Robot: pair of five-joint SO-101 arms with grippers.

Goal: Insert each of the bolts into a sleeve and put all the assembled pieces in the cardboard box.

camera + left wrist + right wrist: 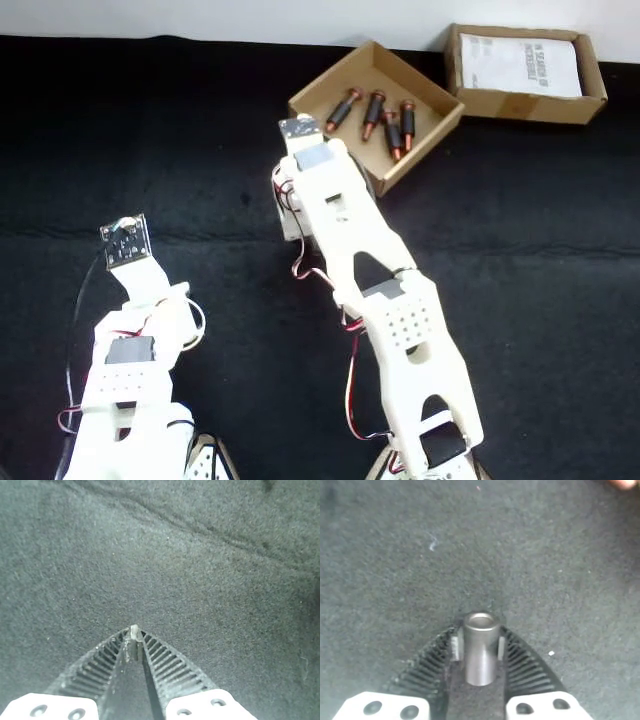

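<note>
Two arms share a black cloth table (520,300). In the high view the right arm (400,310) stretches from the bottom centre of the frame up toward the cardboard box (430,142) at upper centre. The left arm (130,370) sits folded in the lower left corner, well apart from it. A second box (520,105) holding a printed sheet stands at the upper right edge. Four assembled pieces (375,115) lie side by side in the cardboard box. The right gripper (479,631) is clamped on a bare metal sleeve (480,655), whose long axis runs along the jaws with the open mouth pointing out past the fingertips (its bore looks empty). The left gripper (133,632) is pinched to a narrow close, and a small pale nub at its tip is too slight to identify. In the high view the box lies just to the upper right of the right gripper, so that arm is by far the nearer one. With the sleeve apparently unfilled, the likely next step is mating a bolt into that open mouth along its axis.
</note>
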